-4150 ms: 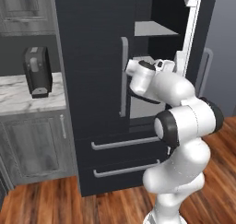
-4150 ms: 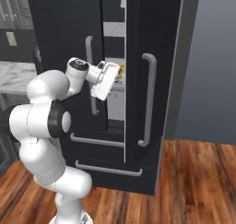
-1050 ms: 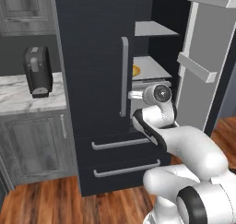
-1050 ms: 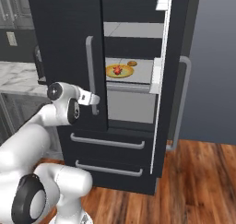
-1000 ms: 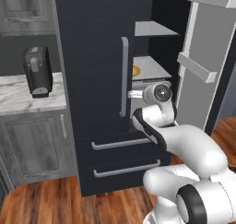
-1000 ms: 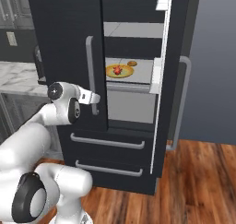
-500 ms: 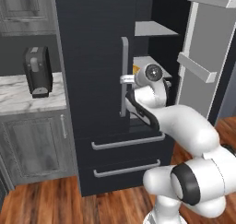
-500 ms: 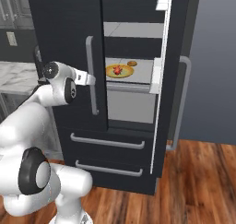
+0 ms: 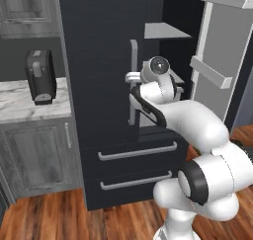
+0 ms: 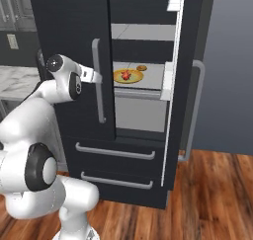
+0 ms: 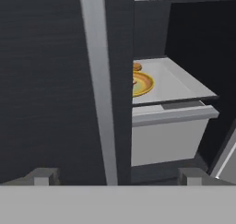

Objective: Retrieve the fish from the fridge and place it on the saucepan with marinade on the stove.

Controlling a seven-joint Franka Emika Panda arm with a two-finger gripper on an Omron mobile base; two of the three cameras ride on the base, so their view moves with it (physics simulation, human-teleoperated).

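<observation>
The black fridge (image 10: 74, 31) has its left door shut and its right door (image 10: 180, 86) swung open. On a light grey shelf (image 10: 153, 78) inside lies the small red fish (image 10: 125, 75), on a yellow-rimmed plate (image 10: 136, 79). My gripper (image 10: 94, 76) is open and empty, held just in front of the left door's long grey handle (image 10: 99, 81), left of the opening. In the hand view the gripper (image 11: 115, 174) faces that handle (image 11: 99, 80), and the door edge hides most of the plate (image 11: 142, 84). The saucepan with marinade and the stove are out of view.
A tiny brown round item (image 10: 142, 68) lies behind the plate. Two drawers (image 10: 116, 152) sit below the doors. A dark coffee machine (image 9: 40, 76) stands on the marble counter (image 9: 20, 98) left of the fridge. The open door (image 9: 217, 61) stands out at the right.
The hand has risen along the left door's handle and shifted slightly left. The jaws stayed open. The fridge body and its contents have not moved.
</observation>
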